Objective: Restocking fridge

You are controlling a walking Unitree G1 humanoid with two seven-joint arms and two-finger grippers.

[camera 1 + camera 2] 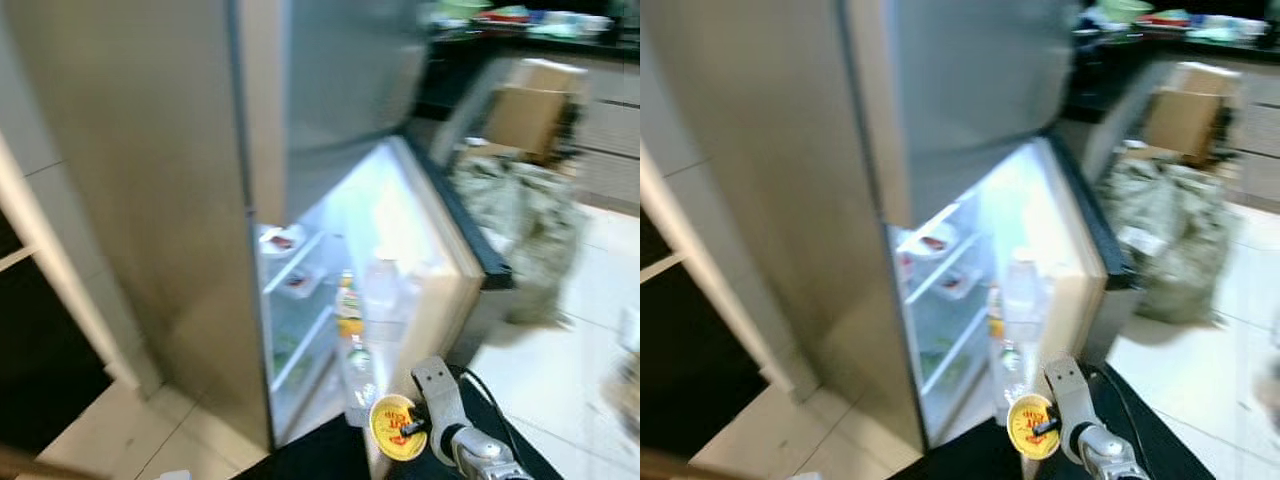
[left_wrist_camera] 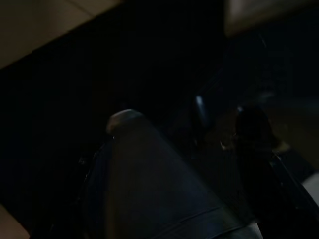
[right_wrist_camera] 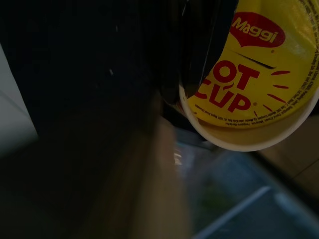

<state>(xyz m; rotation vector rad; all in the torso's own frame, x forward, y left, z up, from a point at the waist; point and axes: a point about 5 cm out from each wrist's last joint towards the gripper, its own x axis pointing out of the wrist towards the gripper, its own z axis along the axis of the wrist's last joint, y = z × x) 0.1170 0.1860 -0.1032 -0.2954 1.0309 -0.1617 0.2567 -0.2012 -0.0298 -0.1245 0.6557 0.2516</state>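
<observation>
Right wrist view: the right gripper (image 3: 199, 74) is clamped on one yellow noodle cup (image 3: 254, 74), a black finger (image 3: 197, 55) lying across the foil lid, which reads "Maggi" and "Hot Cup". In the left eye view the cup (image 1: 397, 427) sits at the gripper (image 1: 412, 428) tip, low and just short of the open fridge (image 1: 180, 200), lid side turned toward the camera.

Handling, as a judgement: the cup looks light. Thin walls would likely give under squeeze, and the foil lid could dent or peel. The rim is the stiffest part, so a hold near it is the safest; the smooth sides may slip.

Ahead of the gripper:
- One fridge, lower door (image 1: 440, 230) swung open, interior lit.
- Door rack bottles (image 1: 352, 335): blurred, at least three, exact count unclear.
- Shelves (image 1: 295, 260) beyond and to the left of the cup: two small dishes with something red; one green patch lower down.

Beyond the door to the gripper's right: one lumpy bag (image 1: 525, 225) on the floor, one cardboard box (image 1: 535, 110) behind it.

Left wrist view is very dark; I cannot tell how the left gripper's jaws stand.
</observation>
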